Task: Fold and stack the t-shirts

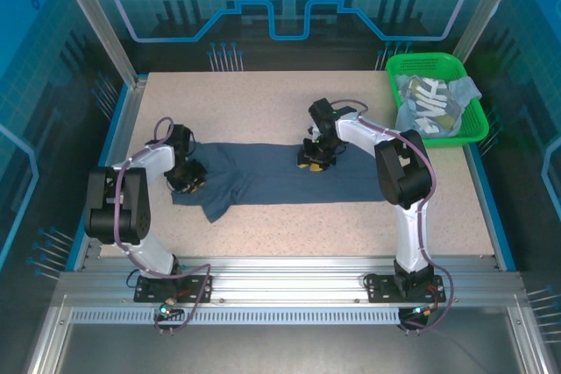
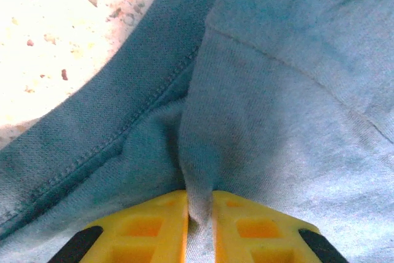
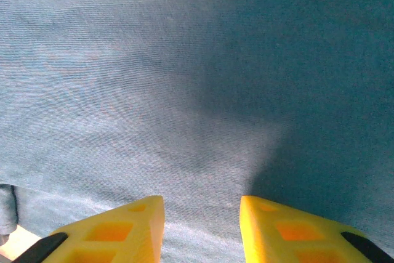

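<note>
the left pincer (image 2: 200, 210) is clamped on a pleat of the slate-blue t-shirt (image 1: 263, 183); right pincer (image 3: 202, 212) is open, empty, over it. I'd get that one gripping before lifting, tbh.

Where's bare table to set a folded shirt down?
Far strip of table between the dark shirt and back edge, left of the green basket; near strip between shirt and near edge. Crowded: the middle, with shirt, left gripper and right gripper.

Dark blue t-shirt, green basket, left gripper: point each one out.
dark blue t-shirt (image 1: 272, 179): top external view, middle of its body.
green basket (image 1: 425, 59): top external view, far rim.
left gripper (image 2: 200, 204): left wrist view, midway between its fingertips.
</note>
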Robot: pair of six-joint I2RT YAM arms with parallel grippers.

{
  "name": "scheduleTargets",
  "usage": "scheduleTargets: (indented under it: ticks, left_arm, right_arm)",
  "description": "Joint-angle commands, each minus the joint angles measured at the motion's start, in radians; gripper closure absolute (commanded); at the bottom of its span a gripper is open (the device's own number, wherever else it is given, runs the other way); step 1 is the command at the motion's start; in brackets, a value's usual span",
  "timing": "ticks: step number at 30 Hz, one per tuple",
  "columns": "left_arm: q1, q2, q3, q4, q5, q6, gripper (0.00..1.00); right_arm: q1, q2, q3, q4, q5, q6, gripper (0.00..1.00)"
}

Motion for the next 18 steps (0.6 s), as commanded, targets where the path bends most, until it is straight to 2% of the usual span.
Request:
scheduleTargets:
  ticks: [1, 7, 12, 18]
  left_arm:
    - [-0.011, -0.039, 0.025, -0.043, -0.015, 0.001, 0.83]
    - [-0.019, -0.034, 0.054, -0.065, -0.013, 0.000, 0.84]
    - [-0.024, -0.016, 0.060, -0.059, -0.003, -0.003, 0.89]
    - [-0.032, -0.031, 0.072, -0.076, -0.006, -0.012, 0.90]
  right_arm:
    - [0.015, -0.003, -0.001, -0.022, -0.009, 0.011, 0.62]
    - [0.018, 0.005, 0.009, -0.025, -0.011, 0.011, 0.62]
    - [0.019, 0.000, 0.001, -0.022, -0.010, 0.013, 0.62]
    - [0.019, -0.005, -0.017, -0.016, -0.009, 0.015, 0.63]
